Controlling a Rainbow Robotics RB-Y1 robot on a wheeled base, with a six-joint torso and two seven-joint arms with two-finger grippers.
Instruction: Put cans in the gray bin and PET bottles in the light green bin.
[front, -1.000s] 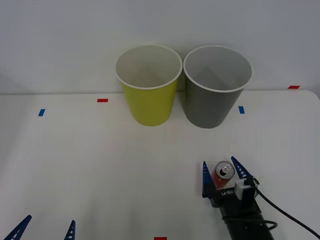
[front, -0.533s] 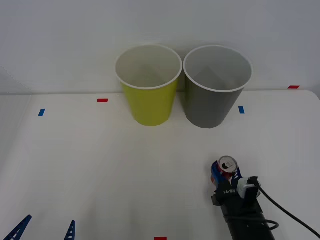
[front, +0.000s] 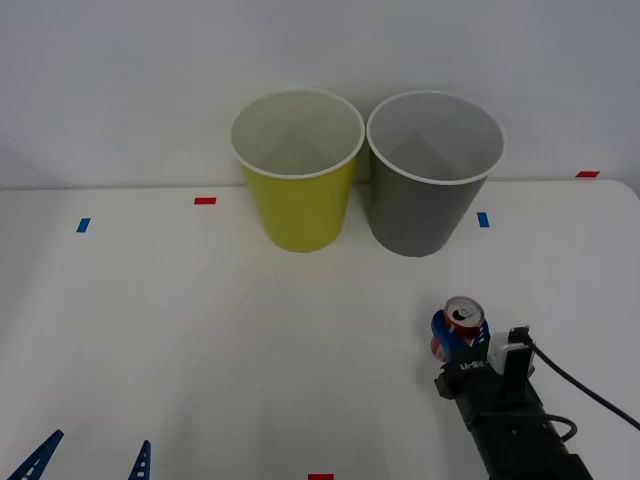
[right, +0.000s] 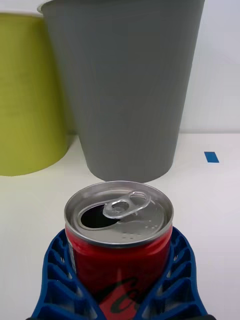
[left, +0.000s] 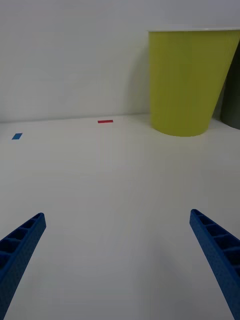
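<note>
While clamped (upright), can (front: 461, 320) in right pincer (front: 459, 336).

The lower body of the can (right: 119, 235) is covered by the blue fingers (right: 57, 280) of the right gripper (front: 458, 335), whose jaws are clamped round it; in the right wrist view the picture's edge cuts off the can's base, and the black lettering on its red side is too partly seen to read. Beyond those jaws, the gray bin (right: 125, 85) loses its rim to the edge, and the light green bin (right: 27, 95) loses one side. The left gripper (front: 90, 462) sits low over the counter (front: 200, 330), its parted jaws showing as fingertips only, its body cut off.
</note>
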